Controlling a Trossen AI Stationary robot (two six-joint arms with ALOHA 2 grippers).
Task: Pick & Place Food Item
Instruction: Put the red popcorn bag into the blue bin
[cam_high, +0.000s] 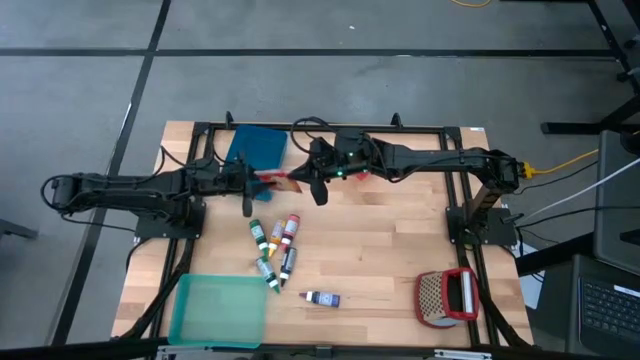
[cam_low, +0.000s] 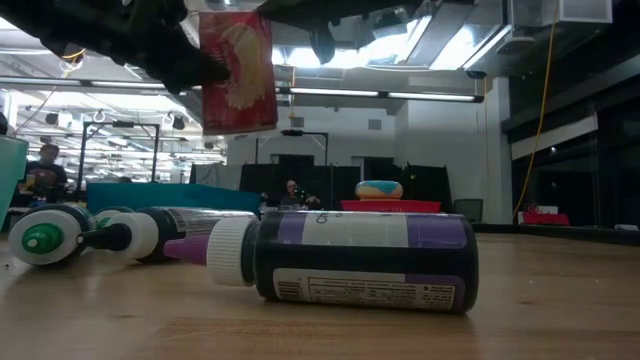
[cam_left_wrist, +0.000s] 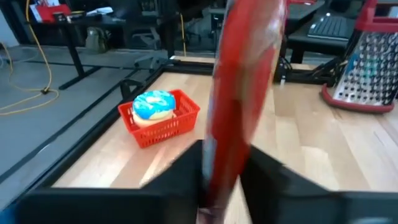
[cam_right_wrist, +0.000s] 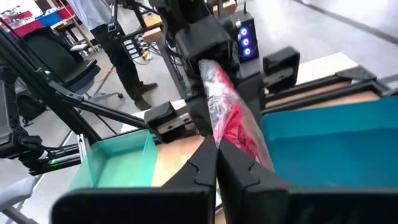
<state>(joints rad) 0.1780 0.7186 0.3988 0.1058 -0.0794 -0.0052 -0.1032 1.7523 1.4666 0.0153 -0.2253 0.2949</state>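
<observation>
Food packet (cam_high: 277, 180), red and crinkly, hangs in the air between both arms near the table's 12 o'clock edge, just beside the dark blue bin (cam_high: 258, 146). Right gripper (cam_right_wrist: 216, 157) has its fingers pressed together pinching one end of it; left gripper (cam_left_wrist: 222, 163) has its fingers either side of the other end, narrowed around it, can't tell if it grips firmly. Looks like a mid-air handover, so the pick is done and the placing is left, destination unclear: green tray (cam_high: 218, 310) sits at 7 o'clock, blue bin right by the packet. Red basket with a blue-frosted donut (cam_left_wrist: 157, 111) sits at 12 o'clock under the right arm, partly hidden from above. Squeeze bottles (cam_high: 274, 248) clustered mid-table, one purple-labelled bottle (cam_high: 323, 298) lying apart toward 6 o'clock, box grater (cam_high: 448, 297) at 5 o'clock. Bottles lie between packet and green tray, likely needing a lifted carry over them. People visible in the room behind.
</observation>
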